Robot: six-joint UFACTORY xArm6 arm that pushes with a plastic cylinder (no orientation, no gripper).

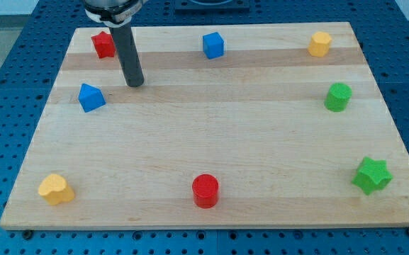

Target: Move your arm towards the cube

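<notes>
The blue cube (213, 44) sits near the view's top, about midway across, on the wooden board (211, 134). My tip (135, 83) rests on the board at the upper left, well left of and below the cube. A blue wedge-like block (91, 97) lies just left of and below the tip. A red star-like block (104, 44) lies above and left of the tip, partly beside the rod.
A yellow block (320, 43) sits at the top right, a green cylinder (338, 96) at the right edge, a green star (371, 176) at the lower right, a red cylinder (205, 190) at the bottom centre, a yellow heart-like block (55, 189) at the lower left.
</notes>
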